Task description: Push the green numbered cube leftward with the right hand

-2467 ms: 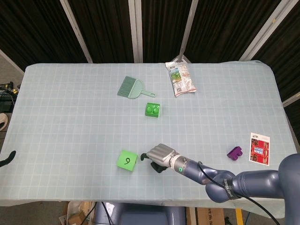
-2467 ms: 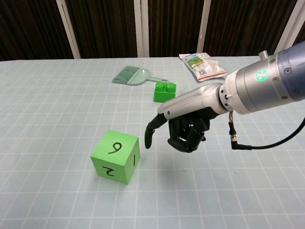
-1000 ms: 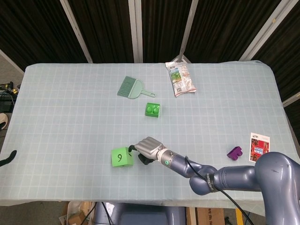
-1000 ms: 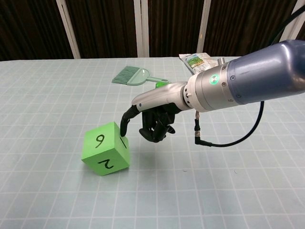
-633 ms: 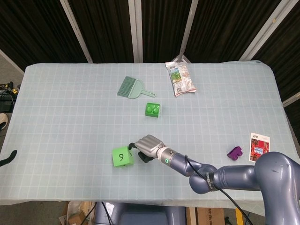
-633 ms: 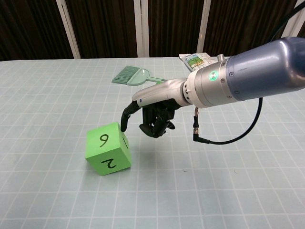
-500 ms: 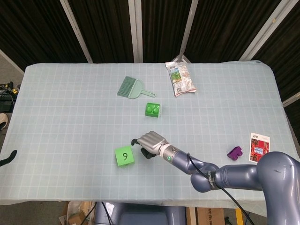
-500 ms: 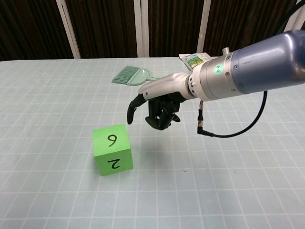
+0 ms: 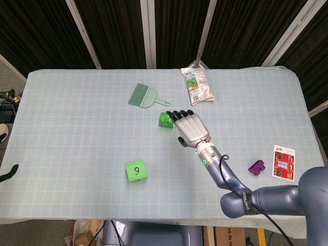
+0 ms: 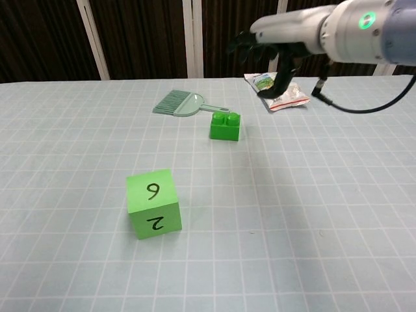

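The green numbered cube (image 9: 136, 170) sits on the table's near left-centre part, a 9 on its top face; in the chest view the cube (image 10: 153, 203) shows a 6 and a 2. My right hand (image 9: 190, 128) is lifted high above the table, well to the cube's right and farther back. It holds nothing and its fingers are spread. The chest view shows the same hand (image 10: 273, 36) up near the top edge. At the head view's far left edge only a dark curved tip (image 9: 7, 173) shows, possibly my left hand.
A green dustpan brush (image 9: 142, 96) lies at the back centre. A green two-stud brick (image 9: 164, 119) sits partly under the raised hand. A snack bag (image 9: 197, 86) lies at the back. A purple block (image 9: 257, 167) and a printed card (image 9: 284, 162) sit at the right.
The right hand nudged the cube left and turned it, then drew away, rising up and back to the right. The cube now rests still.
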You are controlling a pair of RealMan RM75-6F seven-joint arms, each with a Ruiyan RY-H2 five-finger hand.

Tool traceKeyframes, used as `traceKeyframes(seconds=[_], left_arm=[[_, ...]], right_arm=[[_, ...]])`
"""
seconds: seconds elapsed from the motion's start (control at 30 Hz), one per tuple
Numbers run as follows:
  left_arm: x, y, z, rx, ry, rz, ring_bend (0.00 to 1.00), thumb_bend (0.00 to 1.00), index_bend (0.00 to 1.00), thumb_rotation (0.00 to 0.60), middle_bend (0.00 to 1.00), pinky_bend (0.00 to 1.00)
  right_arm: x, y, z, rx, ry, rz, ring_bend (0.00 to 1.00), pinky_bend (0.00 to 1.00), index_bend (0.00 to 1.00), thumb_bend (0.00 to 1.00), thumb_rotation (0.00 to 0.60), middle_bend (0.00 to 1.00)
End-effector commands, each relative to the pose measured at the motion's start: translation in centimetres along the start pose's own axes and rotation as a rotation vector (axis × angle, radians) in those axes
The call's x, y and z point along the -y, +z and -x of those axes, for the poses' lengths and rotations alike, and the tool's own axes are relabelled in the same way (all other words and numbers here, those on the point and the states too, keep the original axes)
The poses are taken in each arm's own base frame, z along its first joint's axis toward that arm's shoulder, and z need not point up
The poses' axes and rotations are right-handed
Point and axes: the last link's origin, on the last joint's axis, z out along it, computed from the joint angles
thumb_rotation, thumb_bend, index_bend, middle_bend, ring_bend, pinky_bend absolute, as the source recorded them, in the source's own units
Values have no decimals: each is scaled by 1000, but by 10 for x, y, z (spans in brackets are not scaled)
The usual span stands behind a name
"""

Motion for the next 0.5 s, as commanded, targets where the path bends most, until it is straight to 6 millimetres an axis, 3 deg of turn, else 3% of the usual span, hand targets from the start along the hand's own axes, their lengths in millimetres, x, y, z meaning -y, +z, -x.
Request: traceKeyframes(seconds=[0.03,0.17,0.33,0.4,0.5], left_arm=[[0,-2,-1,-4,-6,1,0,335,110,600,0,81],[0,-3,-2,-7,-8,3,0,335,110,600,0,81],[-4,-4,1,0,2,17,0,335,110,600,0,81],[-6,-5,2,2,7,23,0,335,110,600,0,81],[-7,-7,3,-2,15,25,0,335,110,600,0,81]], right_arm=[[-58,-45,-4,-186,14,150,106,150,55,363,600,99],[-106,-82,4,-274,66,213,105,150,55,363,600,95],[-168,-147,28,-308,119,308,89,150,55,363,600,85],[-183,-178,41,-315,123,335,88,149,55,363,600,85],[-188,-218,59,-343,105,336,82,133,56,361,600,84]])
